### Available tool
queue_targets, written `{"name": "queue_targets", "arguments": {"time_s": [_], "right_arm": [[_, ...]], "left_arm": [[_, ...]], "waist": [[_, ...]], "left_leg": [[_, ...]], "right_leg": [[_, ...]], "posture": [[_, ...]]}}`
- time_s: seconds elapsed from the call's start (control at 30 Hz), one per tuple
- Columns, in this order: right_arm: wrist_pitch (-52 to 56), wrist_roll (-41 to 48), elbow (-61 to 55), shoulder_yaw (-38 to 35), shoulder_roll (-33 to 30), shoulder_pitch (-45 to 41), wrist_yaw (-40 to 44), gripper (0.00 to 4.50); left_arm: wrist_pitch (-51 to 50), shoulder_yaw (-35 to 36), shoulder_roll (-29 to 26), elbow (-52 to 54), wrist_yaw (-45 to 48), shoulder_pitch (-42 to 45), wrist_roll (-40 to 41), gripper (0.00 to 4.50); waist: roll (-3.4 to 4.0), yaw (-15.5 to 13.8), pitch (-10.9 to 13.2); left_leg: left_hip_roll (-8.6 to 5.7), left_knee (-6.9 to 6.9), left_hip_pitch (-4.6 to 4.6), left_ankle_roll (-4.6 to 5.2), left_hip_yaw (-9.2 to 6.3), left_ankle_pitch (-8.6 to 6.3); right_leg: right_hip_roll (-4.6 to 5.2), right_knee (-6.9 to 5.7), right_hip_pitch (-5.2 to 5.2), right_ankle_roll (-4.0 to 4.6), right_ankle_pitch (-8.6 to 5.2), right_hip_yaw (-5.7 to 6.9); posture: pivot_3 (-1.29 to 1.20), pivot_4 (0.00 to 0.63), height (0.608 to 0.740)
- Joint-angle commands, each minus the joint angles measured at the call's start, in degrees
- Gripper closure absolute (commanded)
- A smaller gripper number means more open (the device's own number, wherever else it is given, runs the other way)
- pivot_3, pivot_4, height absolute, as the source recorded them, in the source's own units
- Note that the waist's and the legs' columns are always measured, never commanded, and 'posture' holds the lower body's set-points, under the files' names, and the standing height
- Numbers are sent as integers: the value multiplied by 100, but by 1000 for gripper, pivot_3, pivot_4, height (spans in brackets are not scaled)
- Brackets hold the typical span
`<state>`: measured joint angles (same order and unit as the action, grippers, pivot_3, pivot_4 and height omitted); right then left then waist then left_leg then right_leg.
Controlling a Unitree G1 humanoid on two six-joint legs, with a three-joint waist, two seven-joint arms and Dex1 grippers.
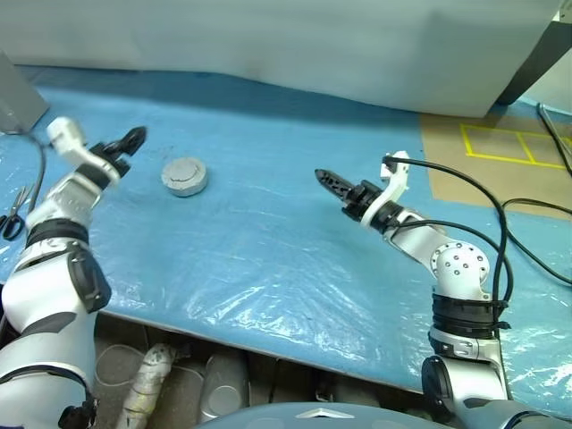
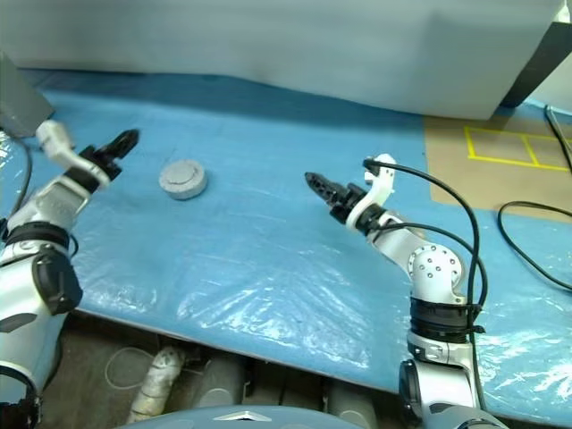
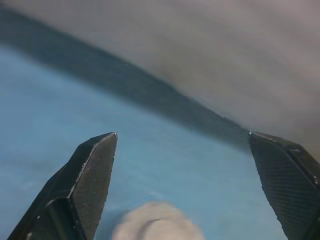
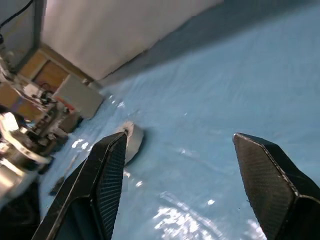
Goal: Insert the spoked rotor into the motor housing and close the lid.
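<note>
Blue plastic sheeting [image 1: 268, 250] wrinkled and glossy over a long table, white wall panel [image 1: 295, 45] along the far edge. At far left on the sheet, a pair of scissors [image 1: 12, 214] beside a black cable. Next over, left gripper [image 1: 130, 139] raised above the sheet, fingers spread wide apart and holding nothing — pointed toward the motor housing [image 1: 185, 176], close to it but not touching. Motor housing resting flat on the sheet just to the right of that gripper, round and grey with its lid on top, no coils showing; seen blurred between the left fingertips [image 3: 95, 170] in the left wrist view, and partly hidden behind one finger in the right wrist view [image 4: 131, 142]. Bare blue sheet across the middle, well apart from everything. Further right, right gripper [image 2: 316, 184] hovering above the sheet, aimed leftward toward the housing but well apart from it — fingers [image 4: 107, 180] open wide in its wrist view, nothing between them. At far right, brown board [image 1: 487, 170] with yellow tape lines, black cables trailing over it
</note>
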<state>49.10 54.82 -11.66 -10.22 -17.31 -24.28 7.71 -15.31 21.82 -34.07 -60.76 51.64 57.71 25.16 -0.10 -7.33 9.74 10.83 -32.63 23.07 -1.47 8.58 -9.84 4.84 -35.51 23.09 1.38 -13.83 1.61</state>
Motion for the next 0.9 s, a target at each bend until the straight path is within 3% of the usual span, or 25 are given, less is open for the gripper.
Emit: {"name": "queue_targets", "arguments": {"time_s": [0.03,0.17,0.3,0.47,0.9], "right_arm": [[-513,-1030,-518,485,-515,199,368,948],[-853,-1707,-737,766,-832,485,588,948],[-1058,-2242,-794,878,-947,759,649,948],[-1130,-2572,-912,905,-853,822,652,948],[-1145,-3054,-722,968,-743,561,953,948]], "left_arm": [[-633,-812,433,1603,995,-328,42,117],[-592,-1712,846,3151,1215,-1044,-229,117],[-122,-2326,1192,3431,1223,-1421,-634,117],[-139,-2430,1609,3814,1209,-1445,-478,117],[-119,-2457,1662,4183,1067,-1623,-506,117]], "waist": [[0,15,0],[-2,109,1],[-2,188,1],[-2,182,1],[-1,184,1]], "left_leg": [[-5,1,1,0,1,0],[-8,9,1,1,4,0],[9,11,-1,2,1,0],[8,-6,2,3,2,0],[9,-9,-3,6,4,1]], "right_leg": [[9,-1,-2,0,0,3],[-1,0,6,-2,1,2],[-35,-4,12,4,-1,-1],[-35,-6,11,4,-1,-12],[-34,-15,9,8,-3,-15]], "posture": [[0,150,740],[0,150,740],[0,150,740],[0,150,740],[0,150,740]]}}
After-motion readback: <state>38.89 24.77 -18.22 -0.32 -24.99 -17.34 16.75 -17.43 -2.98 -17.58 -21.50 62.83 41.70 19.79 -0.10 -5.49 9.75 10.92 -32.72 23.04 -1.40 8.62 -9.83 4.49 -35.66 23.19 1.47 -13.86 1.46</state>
